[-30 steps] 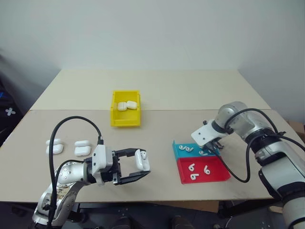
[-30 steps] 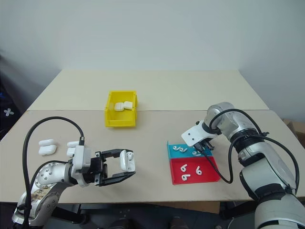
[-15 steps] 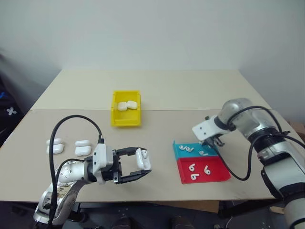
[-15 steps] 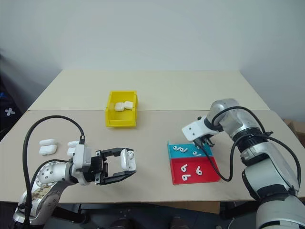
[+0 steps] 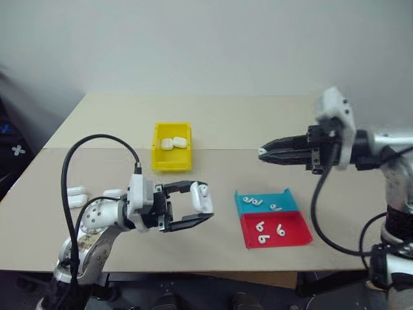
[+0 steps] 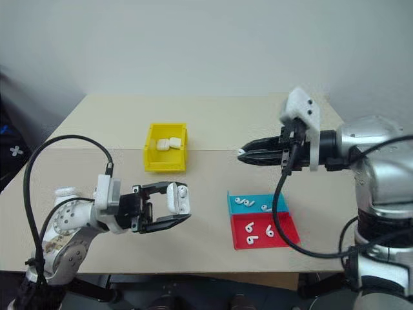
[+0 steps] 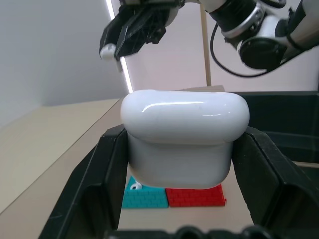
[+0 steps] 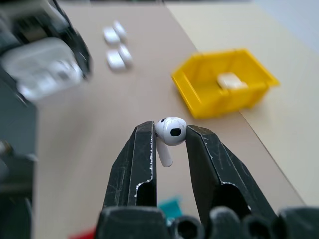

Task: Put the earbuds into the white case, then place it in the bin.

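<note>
While the left pincer point(image 5: 199, 208) sits low in the lower left of the head view, its two black fingers are clamped on a small glossy white rounded plastic earbud case point(image 5: 202, 197), lifted clear of the beige table point(image 5: 219, 123). In the left wrist view the same case fills the gap between the fingers, touching both.

The right pincer point(image 5: 263, 154) reaches in level from the right of the frame, its tips pointing toward the centre, above the table. Its fingers pinch a tiny glossy white earbud with a short stem point(image 8: 169, 135), head between the tips and stem hanging into the gap.

Below that arm, at lower right, a flat blue tray point(image 5: 247, 208) holds more white earbuds, and a flat red tray point(image 5: 292, 237) touching it on the near side holds others.

A small bright yellow rectangular plastic bin point(image 5: 170, 162) stands in the middle of the table, well apart from both pincers, with white cases lying inside it. Further white cases point(image 5: 76, 194) lie on the table at the left edge, partly hidden behind the left arm.
</note>
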Action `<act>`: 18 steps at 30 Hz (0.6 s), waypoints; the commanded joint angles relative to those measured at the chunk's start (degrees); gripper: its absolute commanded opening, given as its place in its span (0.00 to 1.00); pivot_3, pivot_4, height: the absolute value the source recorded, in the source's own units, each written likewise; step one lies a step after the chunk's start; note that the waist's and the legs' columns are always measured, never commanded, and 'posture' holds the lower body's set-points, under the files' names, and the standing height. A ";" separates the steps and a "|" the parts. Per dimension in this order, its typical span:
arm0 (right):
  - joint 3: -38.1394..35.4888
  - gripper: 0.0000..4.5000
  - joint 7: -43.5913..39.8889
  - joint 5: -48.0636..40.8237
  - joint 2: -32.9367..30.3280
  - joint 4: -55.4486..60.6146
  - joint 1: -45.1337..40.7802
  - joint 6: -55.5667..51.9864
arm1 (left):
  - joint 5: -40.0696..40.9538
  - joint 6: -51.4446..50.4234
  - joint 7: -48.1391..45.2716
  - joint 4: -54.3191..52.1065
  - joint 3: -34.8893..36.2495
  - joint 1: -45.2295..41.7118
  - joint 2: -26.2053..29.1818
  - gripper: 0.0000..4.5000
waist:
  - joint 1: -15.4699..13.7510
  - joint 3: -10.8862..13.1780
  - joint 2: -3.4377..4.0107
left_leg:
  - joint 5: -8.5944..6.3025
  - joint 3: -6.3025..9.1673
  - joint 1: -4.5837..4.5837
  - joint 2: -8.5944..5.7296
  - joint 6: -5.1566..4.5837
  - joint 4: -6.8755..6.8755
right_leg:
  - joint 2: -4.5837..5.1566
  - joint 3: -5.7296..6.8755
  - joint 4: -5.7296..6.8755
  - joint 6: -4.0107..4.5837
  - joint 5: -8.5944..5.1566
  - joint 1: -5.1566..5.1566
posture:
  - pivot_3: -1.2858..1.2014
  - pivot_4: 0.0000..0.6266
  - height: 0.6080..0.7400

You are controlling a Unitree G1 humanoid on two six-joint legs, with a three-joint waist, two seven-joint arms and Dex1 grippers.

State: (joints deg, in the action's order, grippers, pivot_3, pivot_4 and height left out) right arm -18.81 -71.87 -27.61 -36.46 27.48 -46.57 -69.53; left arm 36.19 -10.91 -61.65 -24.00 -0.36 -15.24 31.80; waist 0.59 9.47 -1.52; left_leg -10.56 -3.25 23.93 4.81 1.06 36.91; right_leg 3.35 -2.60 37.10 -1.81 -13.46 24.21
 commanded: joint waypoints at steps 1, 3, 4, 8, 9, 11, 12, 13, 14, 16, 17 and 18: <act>-9.26 0.23 6.74 -11.35 5.75 6.84 0.17 -9.99 | 1.80 -1.09 -0.73 1.43 -1.08 -3.58 -1.36 0.62 | 0.01 -0.01 0.01 | 0.01 0.01 -0.03 0.00 0.01 0.00 | 0.00 0.01 -0.01 -0.02 0.01 -0.04 | 0.52 0.24 1.00; -11.90 0.23 10.91 -15.92 10.80 7.89 -0.52 -14.26 | 2.22 -1.54 -1.35 3.13 -1.80 -6.09 -2.61 0.62 | 0.08 -0.01 0.01 | 0.01 0.00 -0.03 -0.01 0.01 0.01 | 0.01 0.01 -0.01 -0.02 0.01 -0.05 | 0.52 0.24 1.00; -12.53 0.23 12.95 -17.70 12.86 8.23 -0.81 -15.90 | 2.15 -1.61 -1.56 4.06 -2.19 -7.37 -3.29 0.62 | 0.09 -0.01 0.01 | 0.01 0.01 -0.04 -0.01 0.00 0.00 | 0.00 0.01 -0.01 -0.02 0.02 -0.06 | 0.52 0.24 1.00; -12.58 0.23 19.50 -23.42 17.50 10.41 0.77 -16.72 | 1.26 -1.75 -1.86 7.04 -3.52 -11.42 -5.68 0.62 | 0.13 -0.02 0.01 | 0.01 0.05 0.05 -0.02 0.00 -0.01 | -0.01 0.01 -0.01 -0.01 0.01 0.00 | 0.52 0.24 1.00; -11.86 0.23 20.74 -24.33 17.96 10.97 1.50 -15.98 | 1.04 -1.55 -1.92 7.77 -3.75 -12.21 -6.27 0.62 | 0.14 -0.02 0.02 | 0.01 0.05 0.09 -0.02 -0.01 -0.02 | -0.01 0.01 -0.03 -0.01 0.01 0.02 | 0.52 0.24 1.00; -10.12 0.23 22.72 -25.72 17.89 11.53 2.98 -14.32 | 0.97 -1.61 -1.92 8.54 -4.07 -13.54 -7.29 0.62 | 0.15 -0.02 0.02 | 0.01 0.08 0.14 -0.03 -0.01 -0.02 | -0.01 0.02 -0.04 -0.02 0.01 0.04 | 0.52 0.24 1.00; -9.61 0.23 23.67 -26.36 17.88 11.38 3.37 -13.54 | 1.09 -1.71 -2.02 8.68 -4.13 -13.94 -7.61 0.62 | 0.16 -0.02 0.01 | 0.01 0.09 0.15 -0.03 -0.01 -0.02 | -0.01 0.02 -0.06 -0.02 0.01 0.03 | 0.52 0.24 1.00; -8.99 0.23 24.57 -26.85 17.67 11.30 3.84 -12.62 | 1.15 -1.87 -2.06 8.66 -4.18 -14.19 -7.80 0.62 | 0.19 -0.02 0.01 | 0.01 0.09 0.15 -0.04 -0.01 -0.01 | 0.00 0.02 -0.05 -0.03 0.01 0.04 | 0.52 0.24 1.00; -8.48 0.23 25.32 -27.49 17.26 11.18 4.26 -11.87 | 1.14 -1.90 -2.19 8.63 -4.20 -14.26 -7.88 0.62 | 0.20 -0.02 0.01 | 0.01 0.09 0.16 -0.04 -0.01 -0.01 | 0.00 0.02 -0.05 -0.03 0.01 0.05 | 0.52 0.24 1.00; -7.51 0.23 26.56 -28.91 16.26 11.00 5.22 -10.39 | 1.08 -1.77 -2.39 8.74 -4.14 -14.27 -7.89 0.62 | 0.28 -0.02 0.01 | 0.01 0.11 0.15 -0.04 -0.01 0.00 | -0.01 0.03 -0.04 -0.04 0.01 0.04 | 0.52 0.24 1.00; -7.13 0.23 27.08 -29.65 15.75 10.96 5.69 -9.68 | 1.04 -1.65 -2.44 8.79 -4.10 -14.25 -7.90 0.62 | 0.33 -0.02 0.01 | 0.01 0.12 0.14 -0.04 -0.01 -0.01 | -0.01 0.03 -0.04 -0.04 0.01 0.03 | 0.52 0.24 1.00; -6.66 0.23 27.55 -30.41 15.15 11.01 6.33 -8.92 | 1.07 -1.63 -2.40 8.73 -4.03 -14.22 -7.90 0.62 | 0.33 -0.02 0.01 | 0.01 0.13 0.14 -0.03 -0.01 -0.01 | -0.02 0.03 -0.04 -0.03 0.01 0.03 | 0.52 0.24 1.00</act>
State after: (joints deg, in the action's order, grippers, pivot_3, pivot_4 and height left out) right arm -25.39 -45.15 -55.92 -20.60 37.31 -40.55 -80.95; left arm 37.10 -12.84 -63.90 -14.26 -4.86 -28.66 24.03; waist 0.92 9.45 -1.50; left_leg -10.55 -3.12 24.07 4.77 1.05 36.90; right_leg 3.33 -2.57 37.06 -1.85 -13.45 24.24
